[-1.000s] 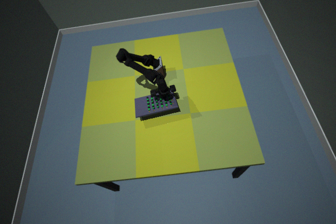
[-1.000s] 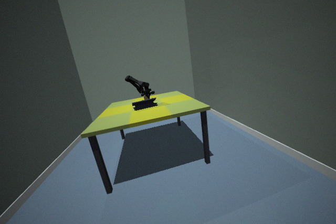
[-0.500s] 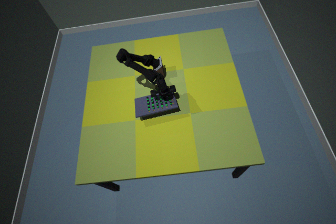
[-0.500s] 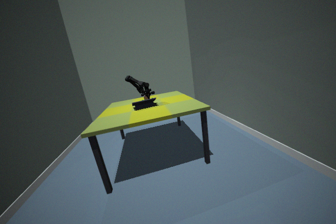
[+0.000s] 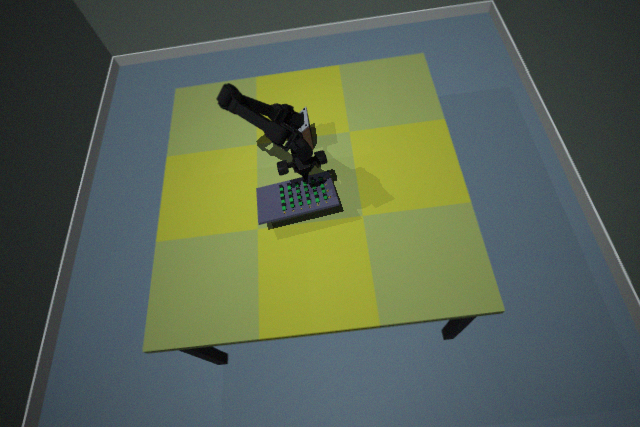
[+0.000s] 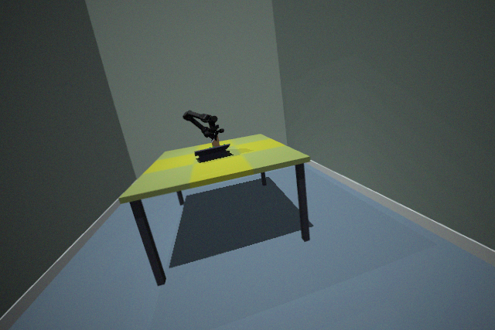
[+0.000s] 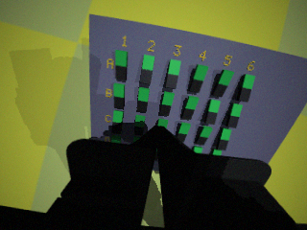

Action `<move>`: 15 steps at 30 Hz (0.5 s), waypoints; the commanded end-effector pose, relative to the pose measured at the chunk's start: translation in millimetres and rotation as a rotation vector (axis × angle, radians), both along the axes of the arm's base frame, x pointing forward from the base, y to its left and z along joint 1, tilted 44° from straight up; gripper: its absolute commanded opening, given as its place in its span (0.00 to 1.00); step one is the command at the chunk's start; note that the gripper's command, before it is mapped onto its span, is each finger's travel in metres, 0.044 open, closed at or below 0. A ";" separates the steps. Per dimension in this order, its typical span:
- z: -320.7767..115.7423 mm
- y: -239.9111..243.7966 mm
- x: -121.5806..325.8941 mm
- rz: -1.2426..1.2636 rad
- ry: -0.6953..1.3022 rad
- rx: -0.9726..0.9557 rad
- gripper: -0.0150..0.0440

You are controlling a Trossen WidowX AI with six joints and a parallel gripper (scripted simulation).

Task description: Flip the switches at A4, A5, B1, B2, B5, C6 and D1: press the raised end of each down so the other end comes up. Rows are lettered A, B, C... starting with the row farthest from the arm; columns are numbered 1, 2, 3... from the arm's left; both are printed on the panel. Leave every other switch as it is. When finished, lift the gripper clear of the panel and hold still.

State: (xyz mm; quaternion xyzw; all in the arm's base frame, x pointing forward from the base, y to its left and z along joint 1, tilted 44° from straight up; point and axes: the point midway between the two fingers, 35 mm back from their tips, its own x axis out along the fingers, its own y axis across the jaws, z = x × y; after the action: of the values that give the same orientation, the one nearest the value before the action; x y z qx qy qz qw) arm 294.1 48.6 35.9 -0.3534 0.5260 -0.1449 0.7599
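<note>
The purple-grey panel (image 5: 268, 205) (image 6: 198, 153) (image 7: 288, 72) carries rows of green-and-black switches. In the wrist view, A4 (image 7: 199, 78) and A5 (image 7: 223, 82) show far halves about as bright green as A2 and A3. B1 (image 7: 119, 95), B2 (image 7: 143, 99), B5 (image 7: 212, 111) and C6 (image 7: 224, 138) are in sight. D1 (image 7: 116, 140) is in shadow and mostly hidden behind the gripper. Which ends are raised is hard to tell. My gripper (image 5: 307, 181) (image 7: 157, 129) is shut and empty, its tip over the panel by C3 in the wrist view; the tip's height is unclear. It hides much of row D.
The panel lies on a yellow-and-green checkered table (image 5: 310, 277) (image 6: 223, 170), in front of the arm's base. Other switches stand close around the listed ones. The arm's shadow falls on the panel's left columns and on the table.
</note>
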 end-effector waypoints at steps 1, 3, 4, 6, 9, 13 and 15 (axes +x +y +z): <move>36.0 -35.5 6.9 -0.016 -0.016 0.003 0.25; 51.3 -52.2 6.9 -0.016 -0.019 -0.003 0.25; 53.3 -54.3 6.8 -0.016 -0.020 -0.004 0.25; 53.3 -54.3 6.8 -0.016 -0.020 -0.004 0.25; 51.8 -55.4 7.7 -0.015 -0.021 -0.004 0.25; 30.6 -74.6 19.7 0.001 -0.038 -0.002 0.25; 29.3 -75.9 20.3 0.002 -0.039 -0.002 0.25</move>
State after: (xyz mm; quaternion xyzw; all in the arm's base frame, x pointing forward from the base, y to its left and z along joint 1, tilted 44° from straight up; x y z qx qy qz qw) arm 313.3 -23.1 72.0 -0.3488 0.5107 -0.1560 0.7702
